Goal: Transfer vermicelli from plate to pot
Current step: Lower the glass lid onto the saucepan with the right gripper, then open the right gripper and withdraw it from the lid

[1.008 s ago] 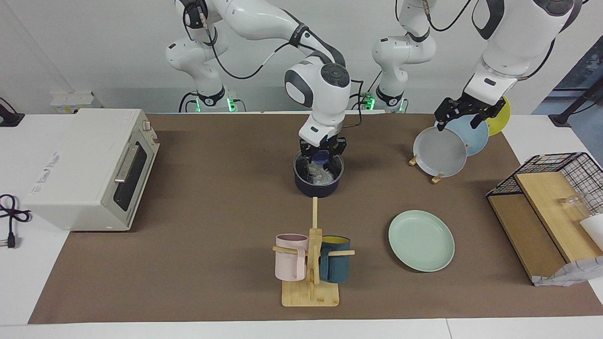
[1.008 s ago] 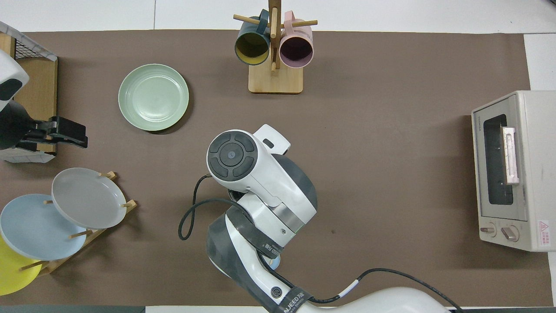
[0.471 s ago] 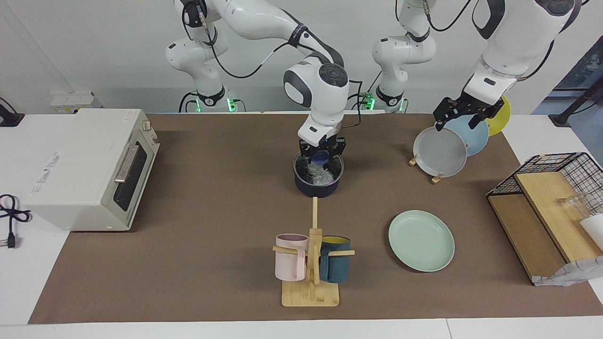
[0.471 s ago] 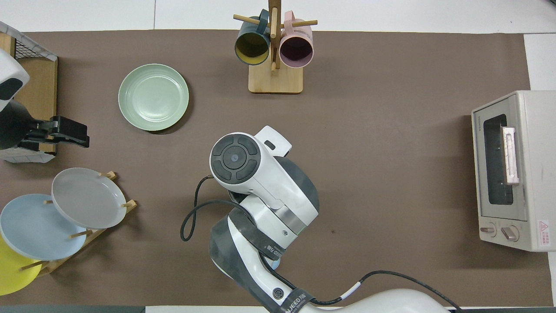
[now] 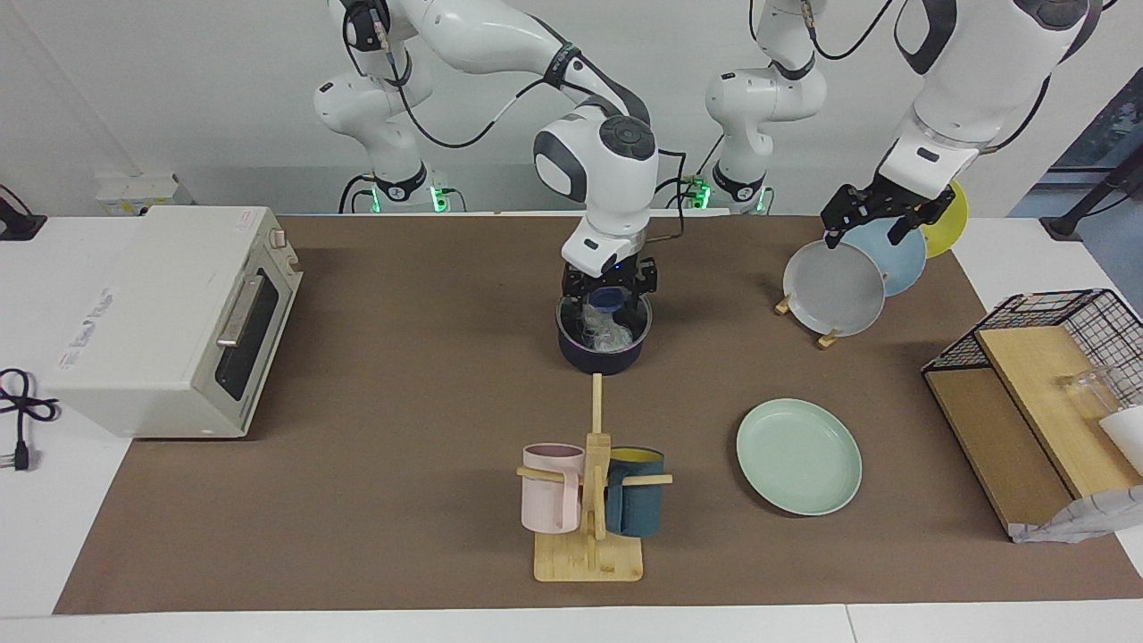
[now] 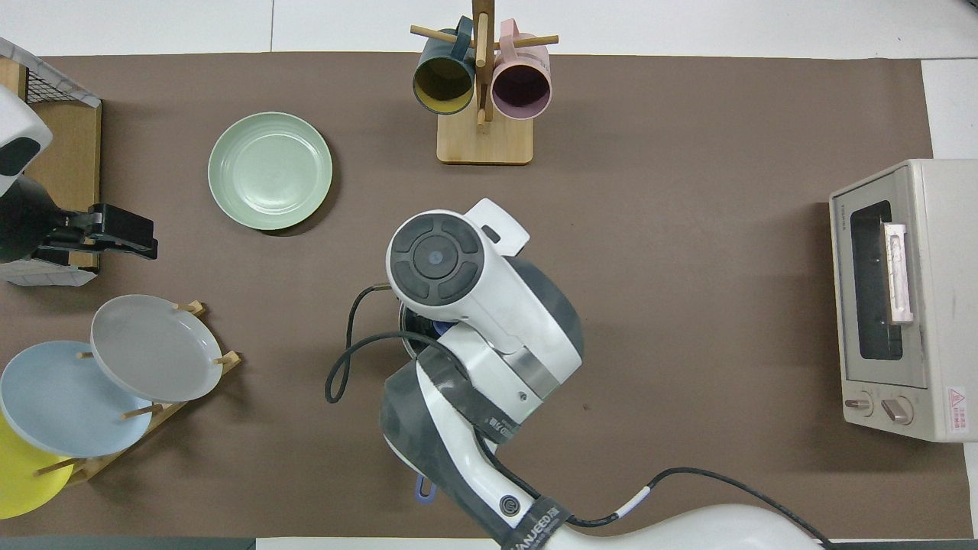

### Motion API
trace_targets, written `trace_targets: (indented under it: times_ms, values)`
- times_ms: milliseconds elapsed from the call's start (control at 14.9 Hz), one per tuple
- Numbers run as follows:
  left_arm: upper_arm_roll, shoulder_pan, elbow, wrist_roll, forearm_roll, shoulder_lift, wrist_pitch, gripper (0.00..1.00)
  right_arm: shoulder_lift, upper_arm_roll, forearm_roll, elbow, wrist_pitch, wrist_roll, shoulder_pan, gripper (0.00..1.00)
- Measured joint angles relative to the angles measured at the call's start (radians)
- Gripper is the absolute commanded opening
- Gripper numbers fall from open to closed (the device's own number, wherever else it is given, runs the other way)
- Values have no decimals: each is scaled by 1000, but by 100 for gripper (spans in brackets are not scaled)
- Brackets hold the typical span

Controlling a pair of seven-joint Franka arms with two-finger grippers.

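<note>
The vermicelli (image 5: 604, 332) lies inside the pot (image 5: 604, 353), and the mint plate (image 5: 798, 456) is bare. The noodles look light, soft and tangly, so strands could cling; pinching the middle of the clump seems best. The right gripper (image 5: 609, 290) hangs open just over the pot's rim. The left gripper (image 5: 873, 217) waits, open, above the plate rack (image 5: 826, 338). The desk (image 5: 402, 402) around the pot is free.

A plain white wall (image 5: 179, 98) runs along 12 o'clock in the facing view. The white desk (image 5: 54, 536) carries a brown mat (image 5: 402, 402) over most of its top. At 3 o'clock a dark window (image 5: 1107, 134) shows. Light is even and soft.
</note>
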Motion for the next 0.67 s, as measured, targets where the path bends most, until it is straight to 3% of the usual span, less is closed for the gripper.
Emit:
trace_targets:
  times_ms: [672]
  values:
    - [0, 0, 0, 0, 0, 0, 0, 100, -250, -8, 0, 20, -351, -348, -363, 100]
